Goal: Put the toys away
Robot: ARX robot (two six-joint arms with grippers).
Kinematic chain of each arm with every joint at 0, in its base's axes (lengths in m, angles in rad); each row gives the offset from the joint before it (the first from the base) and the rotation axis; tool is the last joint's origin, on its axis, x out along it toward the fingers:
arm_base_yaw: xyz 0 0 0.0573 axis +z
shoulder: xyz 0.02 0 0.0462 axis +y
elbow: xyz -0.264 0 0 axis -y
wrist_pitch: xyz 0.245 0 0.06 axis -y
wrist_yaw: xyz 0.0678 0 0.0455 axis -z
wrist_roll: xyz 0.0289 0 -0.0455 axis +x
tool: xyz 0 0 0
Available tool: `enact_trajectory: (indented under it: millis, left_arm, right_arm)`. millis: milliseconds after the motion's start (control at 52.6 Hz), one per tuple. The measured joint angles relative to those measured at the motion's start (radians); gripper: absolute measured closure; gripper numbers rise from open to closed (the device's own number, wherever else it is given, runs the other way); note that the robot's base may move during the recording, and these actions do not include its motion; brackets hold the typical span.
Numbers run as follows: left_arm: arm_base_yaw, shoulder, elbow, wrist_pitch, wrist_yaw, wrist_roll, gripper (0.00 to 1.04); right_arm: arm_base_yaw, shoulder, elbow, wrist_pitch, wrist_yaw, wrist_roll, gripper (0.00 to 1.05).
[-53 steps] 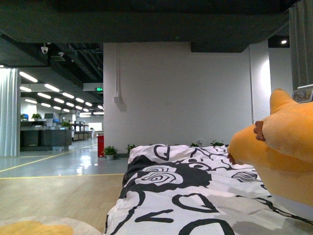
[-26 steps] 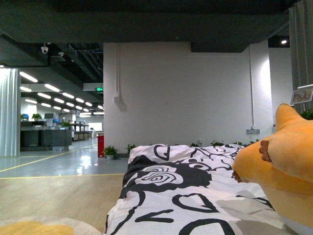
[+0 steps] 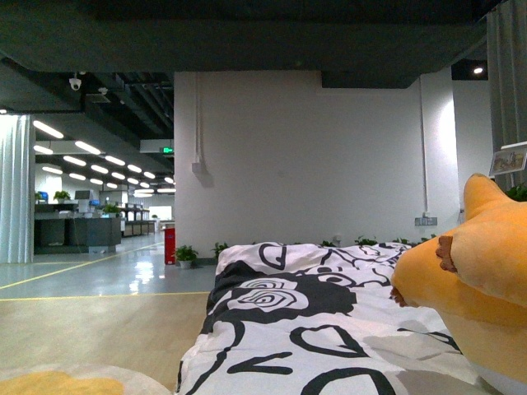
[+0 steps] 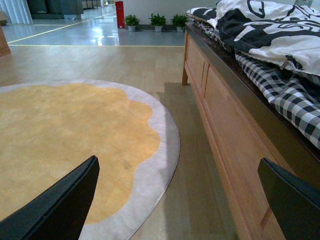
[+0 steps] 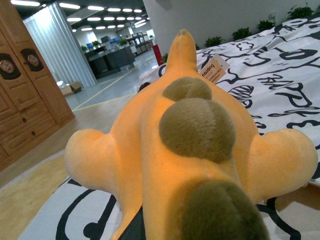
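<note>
1. While I watch the front view, the soft orange-yellow plush animal (image 3: 482, 276) sits at about 4 o'clock, cut off by the frame edge, with one pointed tip upward.
2. It lies over the black-and-white flower-patterned duvet (image 3: 305, 329) that covers the bed from 6 o'clock across to 4 o'clock. I cannot tell whether it rests on the cloth or hangs just above it.
3. From the right wrist camera, the plush (image 5: 190, 135) fills the picture, showing round olive-brown bumps along its back and a small paper tag (image 5: 214, 67) near the far tip.
4. The plush hides the right gripper, so I cannot tell whether its jaws are together or apart.
5. My left gripper (image 4: 177, 200) has its jaws wide apart with nothing between them.
6. It hangs above the wooden floor, between the round yellow rug with a grey scalloped border (image 4: 65, 140) and the wooden bed frame (image 4: 225, 125).
7. That rug (image 3: 49, 383) shows at 7 o'clock in the front view.
</note>
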Motion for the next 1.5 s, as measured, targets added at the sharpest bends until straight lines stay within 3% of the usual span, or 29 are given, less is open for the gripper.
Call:
enact_trajectory:
  millis: [437,551,627,855,1502]
  left_arm:
    - [0.000,0.000,0.000,0.000,0.000,0.000,0.06]
    - [0.000,0.000,0.000,0.000,0.000,0.000,0.06]
    - [0.000,0.000,0.000,0.000,0.000,0.000,0.06]
    - [0.000,0.000,0.000,0.000,0.000,0.000,0.06]
    - [0.000,0.000,0.000,0.000,0.001,0.000,0.06]
  right_arm:
    - [0.000,0.000,0.000,0.000,0.001,0.000,0.97]
    - [0.048,-0.047,0.011,-0.199,0.215,-0.166,0.97]
    - [0.053,-0.076,-0.024,-0.211,0.254,-0.254,0.97]
    - [0.055,-0.167,-0.130,-0.177,0.259,-0.325,0.97]
    - [0.055,-0.409,-0.293,-0.218,0.268,-0.337,0.97]
